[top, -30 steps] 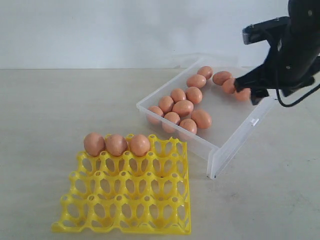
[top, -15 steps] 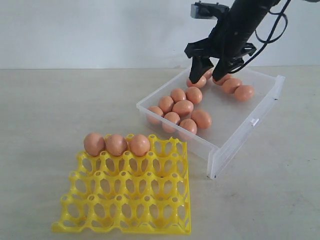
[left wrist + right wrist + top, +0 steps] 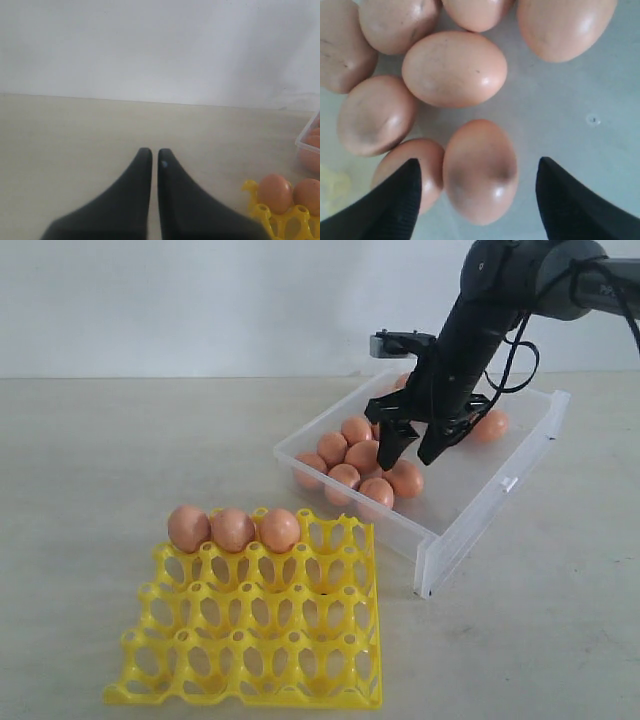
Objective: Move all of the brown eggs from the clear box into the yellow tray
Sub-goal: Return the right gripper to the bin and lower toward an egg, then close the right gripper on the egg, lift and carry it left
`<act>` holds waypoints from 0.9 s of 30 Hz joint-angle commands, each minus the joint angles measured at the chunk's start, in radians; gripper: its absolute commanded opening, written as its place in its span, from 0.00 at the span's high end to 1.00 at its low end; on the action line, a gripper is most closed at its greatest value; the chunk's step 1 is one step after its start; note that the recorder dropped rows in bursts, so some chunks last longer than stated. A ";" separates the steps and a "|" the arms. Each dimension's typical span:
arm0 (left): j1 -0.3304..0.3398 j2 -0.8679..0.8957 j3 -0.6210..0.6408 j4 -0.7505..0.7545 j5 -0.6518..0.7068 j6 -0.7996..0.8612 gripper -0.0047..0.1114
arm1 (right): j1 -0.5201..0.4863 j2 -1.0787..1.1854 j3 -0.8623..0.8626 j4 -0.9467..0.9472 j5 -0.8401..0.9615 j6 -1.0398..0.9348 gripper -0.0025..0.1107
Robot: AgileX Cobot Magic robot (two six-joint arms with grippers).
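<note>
The right claw (image 3: 407,459) is held part open with nothing in it. Its tips are down inside the box (image 3: 470,490), set either side of one egg (image 3: 480,170) at the 6 o'clock end of the heap of eggs (image 3: 362,454). The left claw (image 3: 154,152) is seen pressed together on nothing, pointed out over the table (image 3: 90,450).

In the exterior view most eggs are gathered in the box's 9 o'clock half, and a few at 12 o'clock are partly hidden by the arm. Three are seated in the 12 o'clock row of the tray (image 3: 260,665), counted from its 11 o'clock corner. The box is placed at 1 o'clock of the tray.

Each egg is judged light, rigid and brittle, with a smooth shell likely to slip and to roll on the slick box floor. It is best taken across its widest middle with mild pressure. A neighbour (image 3: 427,160) is touching the chosen egg just beside one fingertip, so the wrong shell could be struck.

The table is pale, matte and flat, backed by a white wall (image 3: 200,300) at 12 o'clock. Hardly any room is left between box and tray, and only the low box wall must be cleared.
</note>
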 commanded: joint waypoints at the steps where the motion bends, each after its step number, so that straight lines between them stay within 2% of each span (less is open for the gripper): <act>1: 0.006 -0.003 0.003 -0.001 -0.005 0.001 0.92 | -0.007 0.027 -0.006 0.006 0.003 -0.014 0.47; 4: 0.006 -0.003 0.003 -0.001 -0.005 0.001 0.92 | -0.007 0.047 -0.006 0.007 -0.006 -0.014 0.48; 6: 0.006 -0.003 0.003 -0.001 -0.005 0.001 0.92 | -0.007 0.049 -0.006 0.007 -0.006 -0.019 0.66; 8: 0.006 -0.003 0.003 -0.001 -0.005 0.001 0.92 | -0.007 0.049 -0.006 0.003 -0.002 -0.019 0.92; 9: 0.006 -0.003 0.003 -0.001 -0.005 0.001 0.92 | -0.007 0.049 -0.006 0.000 -0.003 -0.021 0.98; 13: 0.006 -0.003 0.003 -0.001 -0.005 0.001 0.92 | -0.007 0.026 -0.006 -0.014 0.003 -0.012 0.98; 20: 0.006 -0.003 0.003 -0.001 -0.005 0.001 0.92 | -0.007 -0.133 0.005 -0.008 -0.065 0.137 0.98; 23: 0.006 -0.003 0.003 -0.001 -0.005 0.001 0.92 | 0.002 -0.250 0.101 0.057 -0.233 0.152 0.98; 26: 0.006 -0.003 0.003 -0.001 -0.005 0.001 0.92 | 0.043 -0.421 0.308 0.064 -0.516 0.152 0.98; 27: 0.006 -0.003 0.003 -0.001 -0.005 0.001 0.92 | 0.069 -0.487 0.431 0.064 -0.676 0.148 0.98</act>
